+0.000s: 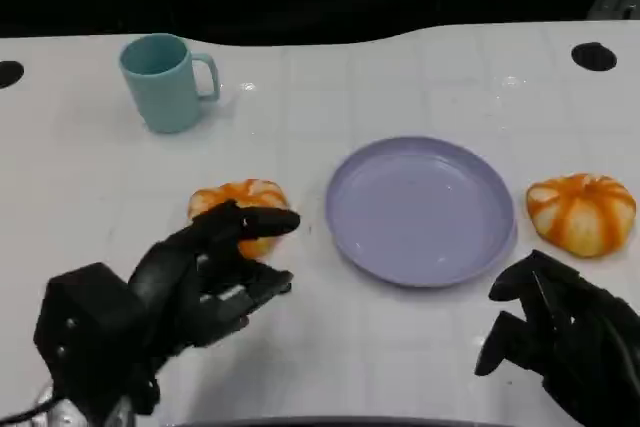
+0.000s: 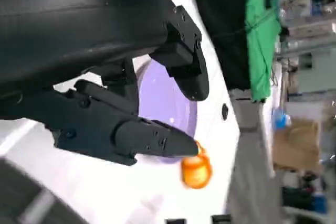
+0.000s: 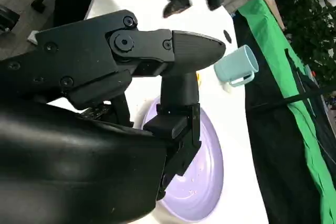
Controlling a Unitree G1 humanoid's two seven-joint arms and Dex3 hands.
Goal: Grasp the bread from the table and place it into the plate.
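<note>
Bread, a round orange-and-white striped bun [image 1: 243,203], lies on the white counter [image 1: 380,77] beside the empty lavender plate [image 1: 420,209]; left hand [image 1: 215,272] hovers spread at it, holding nothing, poised to grasp; right hand [image 1: 560,332] waits loosely open, empty.

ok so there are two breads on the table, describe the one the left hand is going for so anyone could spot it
Start at the purple plate in the middle of the white table. The bread lies just off the plate's left side, under the left hand's fingertips. The other bread sits alone, right of the plate.
</note>
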